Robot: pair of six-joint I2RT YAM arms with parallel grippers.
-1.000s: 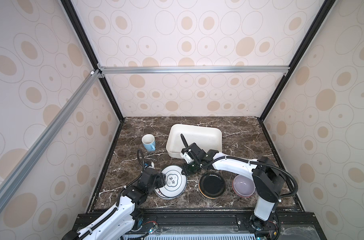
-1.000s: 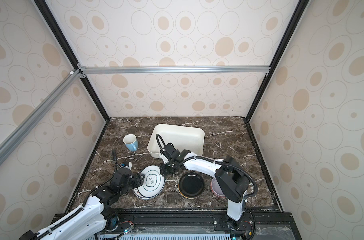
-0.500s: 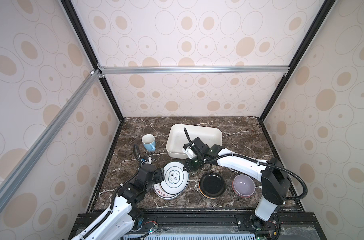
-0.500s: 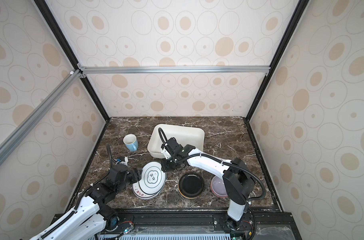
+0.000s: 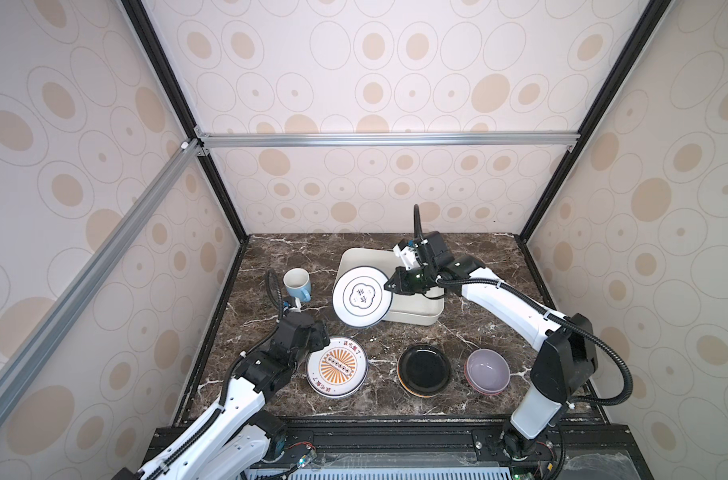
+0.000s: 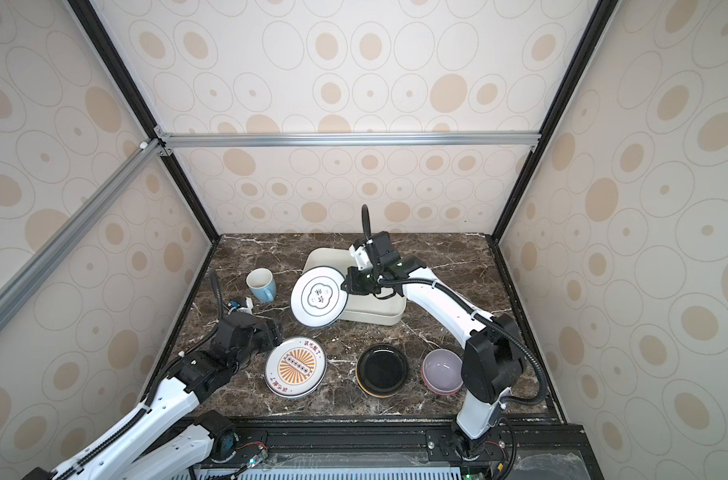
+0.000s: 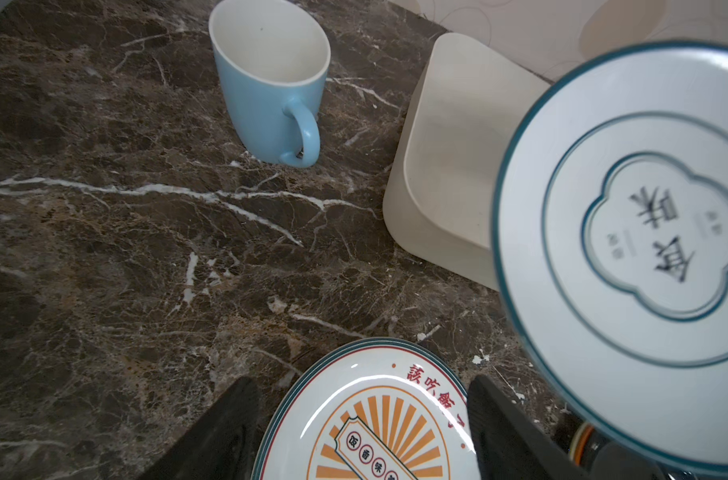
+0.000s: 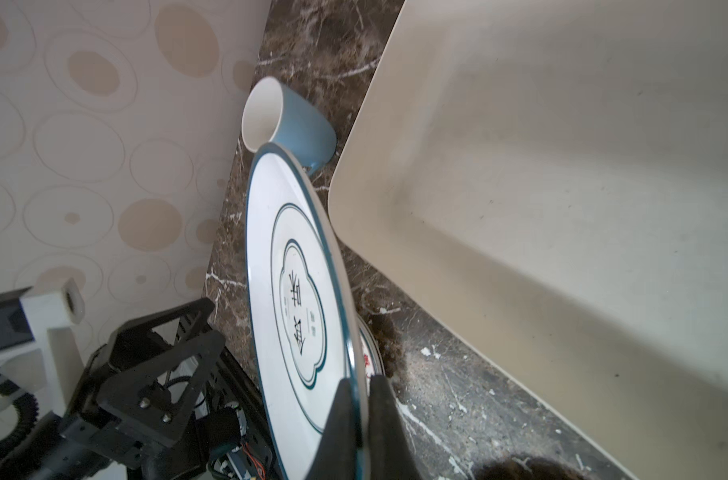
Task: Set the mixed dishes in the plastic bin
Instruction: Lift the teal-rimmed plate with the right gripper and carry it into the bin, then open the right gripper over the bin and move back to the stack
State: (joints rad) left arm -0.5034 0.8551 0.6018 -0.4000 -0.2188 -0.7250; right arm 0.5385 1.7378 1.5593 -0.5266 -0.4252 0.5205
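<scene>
Both top views give me the same count: three plate faces, one lilac bowl (image 5: 487,370), one blue mug (image 5: 296,283), one bin (image 5: 416,309), two pincers. The sunburst plate (image 5: 337,366) and the black plate (image 5: 424,370) lie flat on the near worktop (image 5: 478,324), with the bowl to their right. My right pincer (image 8: 362,380) is closed on the edge of the white plate (image 5: 361,296), which hangs tilted at the bin's left end, face up and to the near left. The bin's long axis runs left to right. The mug stands upright at far left. My left pincer (image 7: 362,384) is open, well above the sunburst plate.
</scene>
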